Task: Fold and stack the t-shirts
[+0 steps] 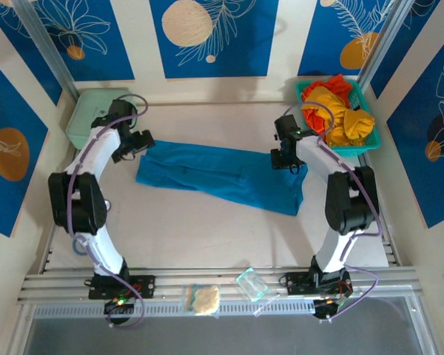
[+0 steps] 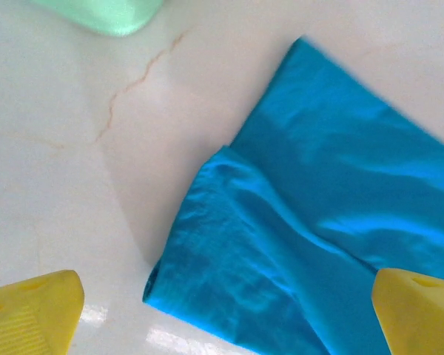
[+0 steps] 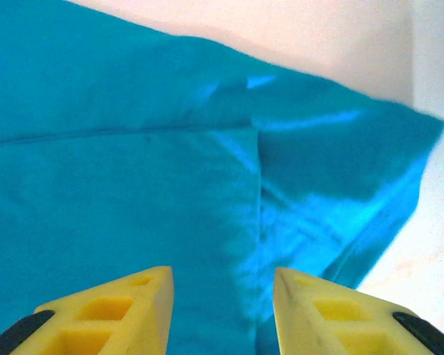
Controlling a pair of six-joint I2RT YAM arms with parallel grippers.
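Lying on the table: the teal t-shirt point(image 1: 222, 174) is spread as a long band across the middle of the table point(image 1: 207, 237) in the top view. It runs from about 9 o'clock over to 4 o'clock, looks folded lengthwise, and the 4 o'clock end is wider.
Left gripper: the left gripper point(image 1: 143, 142) sits at the shirt's 9 o'clock end. On its wrist cam the left gripper point(image 2: 228, 285) is released, yellow fingers point(image 2: 29, 310) spread way out to 7 and 5 o'clock, gripping nothing.
Left wrist cam shirt: the teal t-shirt point(image 2: 318, 222) covers everything from 1 o'clock round to 6 o'clock, with a doubled-over corner near 7 o'clock and bare table point(image 2: 59, 185) at 9 o'clock.
Right gripper: the right gripper point(image 1: 288, 161) is at the shirt's 2 o'clock corner. Up close, the right gripper point(image 3: 222, 285) has its fingers parted with a clear gap and hangs over the cloth without pinching it, so it's let go.
Right wrist cam shirt: the teal t-shirt point(image 3: 133, 170) takes up most of the view, layered, with a seam-like edge running down the centre and a corner poking out at 3 o'clock.
Other shirts: the yellow-orange shirts point(image 1: 340, 115) and a red shirt point(image 1: 339, 83) are bunched up in the teal basket point(image 1: 355, 150) at 2 o'clock, unfolded.
Green case: the pale green case point(image 1: 85, 115) is at 10 o'clock, just beyond the left gripper, and shows on the left wrist cam too point(image 2: 103, 11) at 11 o'clock.
Near edge: some clear plastic thing point(image 1: 251, 285) at 6 o'clock, can't tell what it is.
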